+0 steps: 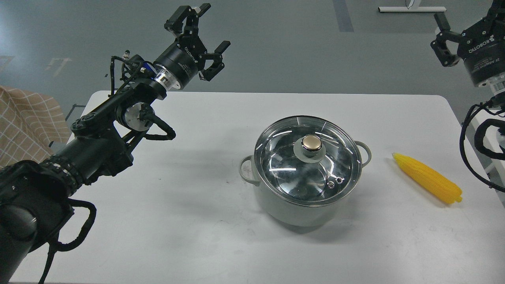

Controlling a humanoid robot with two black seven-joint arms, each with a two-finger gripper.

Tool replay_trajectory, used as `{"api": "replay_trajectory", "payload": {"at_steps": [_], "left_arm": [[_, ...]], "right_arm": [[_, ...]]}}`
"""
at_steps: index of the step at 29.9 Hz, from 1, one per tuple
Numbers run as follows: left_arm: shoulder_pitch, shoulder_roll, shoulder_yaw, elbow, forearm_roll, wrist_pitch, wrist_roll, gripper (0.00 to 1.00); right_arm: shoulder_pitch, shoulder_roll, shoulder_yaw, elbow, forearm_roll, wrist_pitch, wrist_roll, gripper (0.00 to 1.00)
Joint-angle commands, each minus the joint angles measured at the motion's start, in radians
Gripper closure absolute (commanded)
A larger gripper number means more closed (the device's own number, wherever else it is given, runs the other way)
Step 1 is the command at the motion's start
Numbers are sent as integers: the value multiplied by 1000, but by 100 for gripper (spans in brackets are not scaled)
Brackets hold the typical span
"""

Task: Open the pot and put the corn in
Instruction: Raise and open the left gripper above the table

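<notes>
The pale grey-green pot (294,211) stands right of the table's middle, with two loop side handles. Its glass lid (284,157) with a brass-coloured knob (311,143) sits closed on it. The yellow corn (428,178) lies on the table to the pot's right, pointed end towards the pot. My left gripper (216,25) is open and empty, raised above the table's far left edge, well away from the pot. My right gripper (465,17) is at the top right, raised beyond the table's far right corner, partly cut off by the frame; its jaws look spread and empty.
The white table (189,189) carries only the pot and corn. A checked cloth (27,122) lies off the table's left edge. Cables hang off my right arm by the table's right edge (473,150). Grey floor lies behind.
</notes>
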Motion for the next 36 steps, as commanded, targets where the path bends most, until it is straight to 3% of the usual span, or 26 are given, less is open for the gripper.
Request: {"api": "replay_trajectory", "payload": {"at_steps": [1,3,12,36], "left_arm": [[3,-10,-37,14,-12,0,-57,2],[9,-10,-36,9,-11,0,-99,2],[8,-9,-33,9,0,0,-108,2],[-2,-33,-29,6,5,0,-110,2]], "right_arm": [[7,14,-8,-14,0,0,0,0],[10,29,-18,-21,0,-5,0,0],[10,43,-64,-18,1,43,0,0],[10,44,-67,6,9,44,0,0]]}}
